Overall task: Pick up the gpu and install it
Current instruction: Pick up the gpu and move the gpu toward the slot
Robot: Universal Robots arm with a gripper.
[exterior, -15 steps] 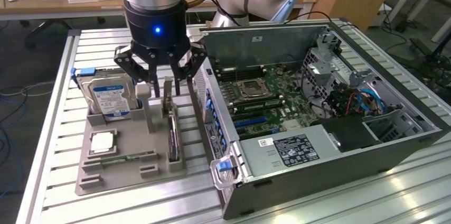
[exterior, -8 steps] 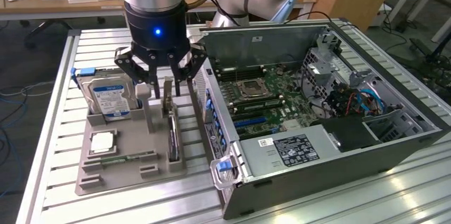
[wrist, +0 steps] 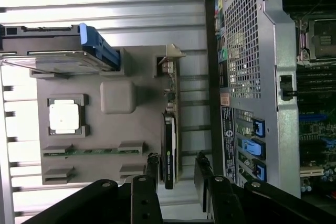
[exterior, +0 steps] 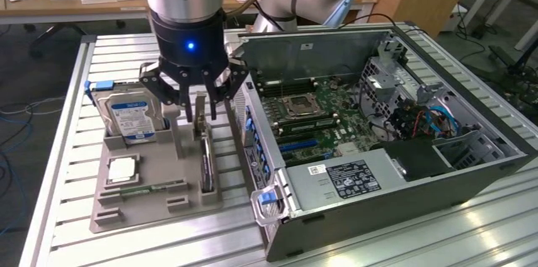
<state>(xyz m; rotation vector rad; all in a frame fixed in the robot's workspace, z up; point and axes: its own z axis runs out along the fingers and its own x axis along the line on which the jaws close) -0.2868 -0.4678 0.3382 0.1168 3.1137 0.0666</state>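
1. Exterior view: the gripper [exterior: 201, 118] hangs at the end of the arm over a grey tray [exterior: 160, 207], which lies on the slatted metal table [exterior: 63, 172]. Its dark fingers are spread apart and grasp nothing.
2. The gpu [exterior: 206, 160] stands on its long edge in a slot of that tray, on the side nearest the open computer case [exterior: 361, 198]. The fingertips sit above its middle, one on each side of the card's line.
3. A hard drive [exterior: 130, 116] with a blue and white label stands upright in the tray on the exterior view's left, just beside the gripper.
4. Wrist view: the gripper [wrist: 177, 171] shows two dark fingers [wrist: 152, 169] straddling the gpu [wrist: 169, 129], with a gap between the card and each finger (a loose, released stance, not a clamp).
5. The card's silver bracket lies at the end away from the fingers.
6. The tray [wrist: 142, 129] also carries a square processor [wrist: 64, 116] and a slim green memory stick [wrist: 89, 151], both well apart from the gpu.
7. The case's perforated rear wall [wrist: 244, 51] runs along the card's other side.
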